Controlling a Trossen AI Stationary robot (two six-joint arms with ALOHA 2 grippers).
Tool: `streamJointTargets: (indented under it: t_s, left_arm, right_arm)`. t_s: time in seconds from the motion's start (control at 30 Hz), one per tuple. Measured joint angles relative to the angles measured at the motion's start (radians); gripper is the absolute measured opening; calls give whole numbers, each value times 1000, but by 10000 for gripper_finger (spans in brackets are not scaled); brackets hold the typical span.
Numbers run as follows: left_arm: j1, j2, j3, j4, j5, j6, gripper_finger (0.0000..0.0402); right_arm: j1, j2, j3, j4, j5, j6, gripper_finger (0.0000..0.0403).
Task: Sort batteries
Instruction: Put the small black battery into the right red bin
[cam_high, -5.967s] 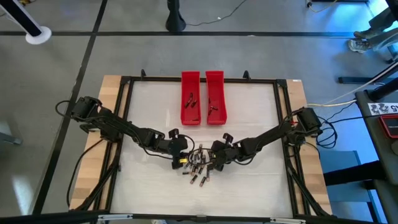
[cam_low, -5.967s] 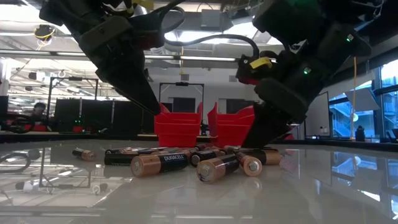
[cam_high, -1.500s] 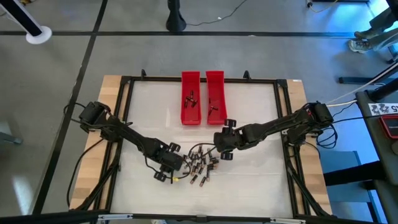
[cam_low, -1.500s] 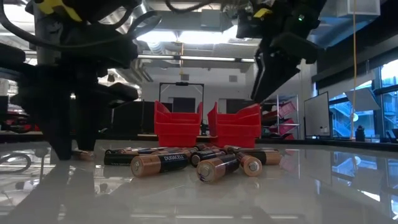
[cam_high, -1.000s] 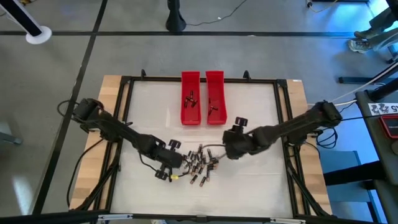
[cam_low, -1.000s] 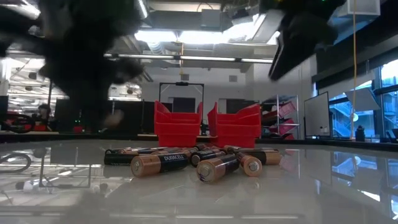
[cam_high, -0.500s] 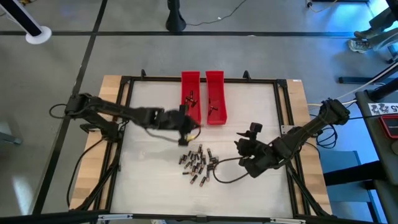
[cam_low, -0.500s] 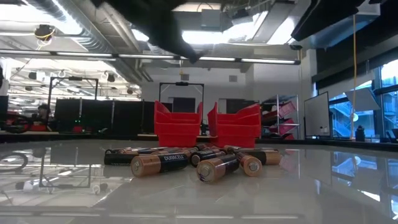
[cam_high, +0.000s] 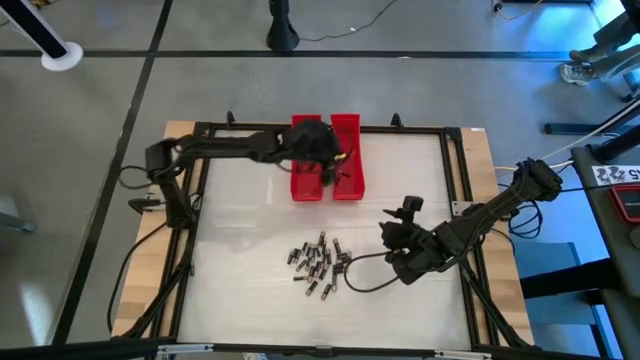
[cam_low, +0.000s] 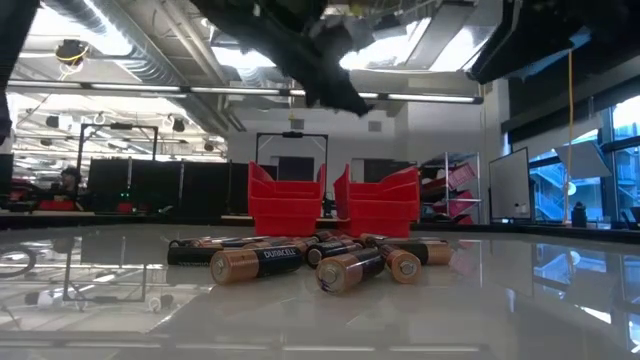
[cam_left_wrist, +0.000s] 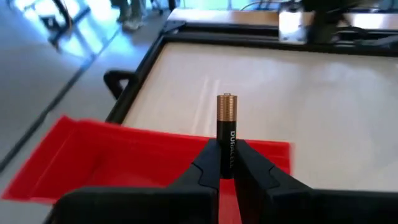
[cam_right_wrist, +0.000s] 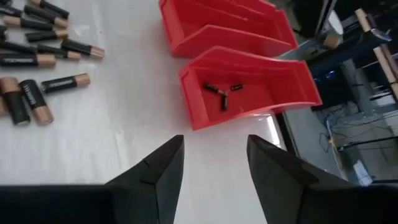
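Note:
A pile of batteries (cam_high: 318, 265) lies on the white table near its middle, also shown in the low view (cam_low: 320, 262) and in the right wrist view (cam_right_wrist: 43, 62). Two red trays stand side by side at the far edge, the left tray (cam_high: 304, 180) and the right tray (cam_high: 348, 170); the right tray (cam_right_wrist: 249, 87) has three batteries (cam_right_wrist: 219, 92) on its floor. My left gripper (cam_high: 330, 160) hangs above the trays, shut on one battery (cam_left_wrist: 226, 124). My right gripper (cam_right_wrist: 214, 146) stands open to the right of the pile (cam_high: 392, 235), with nothing between its fingers. My left gripper pinches the battery's dark end (cam_left_wrist: 226, 155) between its two fingers. The battery lies along the fingers and juts out past their tips, its coppery end (cam_left_wrist: 226, 107) foremost. The fingers reach from the table's left, slanting down. The battery is lifted clear above a red tray (cam_left_wrist: 112, 162).
A black frame (cam_high: 452, 180) runs round the white table top. A cable (cam_high: 360, 285) loops on the table beside my right arm. Bare table lies left of the pile and between the pile and the trays.
My left gripper has risen from the left side of the pile and swung toward the far edge, carrying the battery to above the red trays. My right gripper has drawn back from the pile toward the table's right edge and then stayed still.

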Motion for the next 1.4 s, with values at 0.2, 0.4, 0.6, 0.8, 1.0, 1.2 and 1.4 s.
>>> streamJointTargets:
  t_s: [0.2, 0.4, 0.6, 0.8, 1.0, 1.2, 1.4]
  left_arm:
    - [53, 90, 47, -35, 5, -156, 12]
    - [80, 111, 47, -67, 24, -284, 12]
    - [79, 111, 48, -68, 30, -359, 61]
    - [70, 111, 48, -61, 43, -355, 131]
    - [69, 72, 48, -128, 94, -355, 164]
    - [40, -78, 48, -478, 179, -371, 167]
    - [-125, -226, 19, -824, 104, -375, 167]
  right_arm:
    - [0, 0, 0, 0, 12, 0, 177]
    - [0, 0, 0, -1, 13, 0, 177]
    - [0, 0, 0, 0, 23, 0, 177]
    - [0, 0, 0, 2, 24, 0, 177]
    - [0, 0, 0, 3, 25, -1, 177]
    - [0, 0, 0, 11, 24, -1, 177]
    - [0, -1, 0, 20, 24, -19, 177]
